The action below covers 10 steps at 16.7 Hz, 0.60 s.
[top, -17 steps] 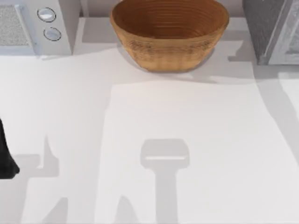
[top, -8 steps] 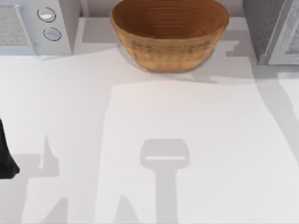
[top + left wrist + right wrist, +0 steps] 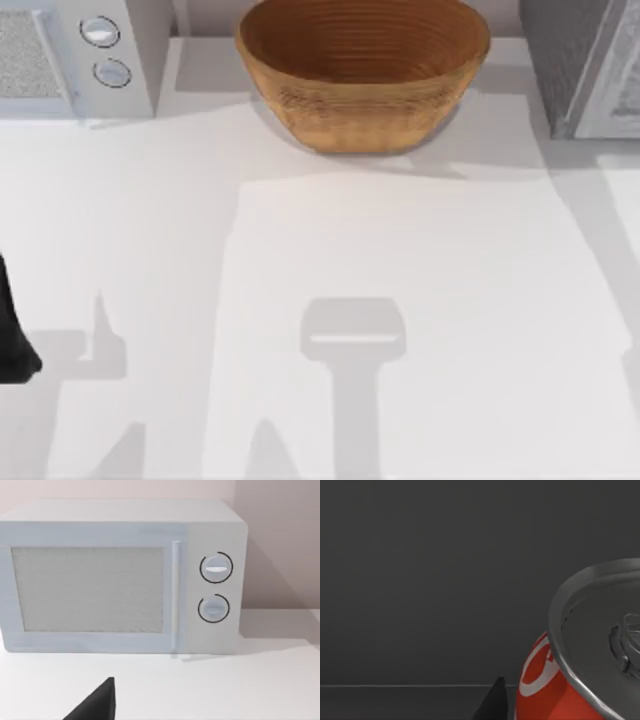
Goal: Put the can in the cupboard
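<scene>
A red can (image 3: 545, 690) with a silver lid (image 3: 600, 630) sits tilted and very close in the right wrist view. One dark fingertip (image 3: 494, 703) of my right gripper presses against its side, and the gripper is shut on the can. Behind the can is the cupboard's dark grey inner wall (image 3: 430, 580), with a floor line low down. In the top view the grey cupboard (image 3: 572, 60) stands at the back right corner. My left arm (image 3: 12, 335) is parked at the table's left edge, its gripper open with one fingertip (image 3: 100, 702) showing.
A brown woven basket (image 3: 362, 75) stands at the back middle. A white microwave (image 3: 70, 55) with two dials is at the back left, and it faces the left wrist camera (image 3: 120, 575). The white tabletop (image 3: 380, 250) carries arm shadows.
The shadows near the cupboard at the table's right side have changed shape. The left arm, basket and microwave have not moved.
</scene>
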Each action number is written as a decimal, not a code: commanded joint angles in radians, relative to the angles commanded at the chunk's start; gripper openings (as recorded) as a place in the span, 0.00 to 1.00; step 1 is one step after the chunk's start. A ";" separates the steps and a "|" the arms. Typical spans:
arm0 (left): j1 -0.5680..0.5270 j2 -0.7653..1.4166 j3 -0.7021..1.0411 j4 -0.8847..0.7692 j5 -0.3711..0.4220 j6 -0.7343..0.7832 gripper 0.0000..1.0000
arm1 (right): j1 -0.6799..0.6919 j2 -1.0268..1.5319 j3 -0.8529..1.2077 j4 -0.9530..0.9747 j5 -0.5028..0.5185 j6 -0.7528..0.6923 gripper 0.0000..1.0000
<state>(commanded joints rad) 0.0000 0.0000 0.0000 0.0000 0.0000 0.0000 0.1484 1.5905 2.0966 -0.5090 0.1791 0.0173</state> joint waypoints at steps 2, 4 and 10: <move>0.000 0.000 0.000 0.000 0.000 0.000 1.00 | -0.001 0.048 0.064 -0.016 -0.008 0.001 0.00; 0.000 0.000 0.000 0.000 0.000 0.000 1.00 | -0.001 0.095 0.128 -0.033 -0.018 0.002 0.00; 0.000 0.000 0.000 0.000 0.000 0.000 1.00 | -0.020 0.238 0.320 -0.081 -0.029 0.001 0.00</move>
<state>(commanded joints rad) 0.0000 0.0000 0.0000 0.0000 0.0000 0.0000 0.1288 1.8281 2.4168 -0.5901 0.1503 0.0185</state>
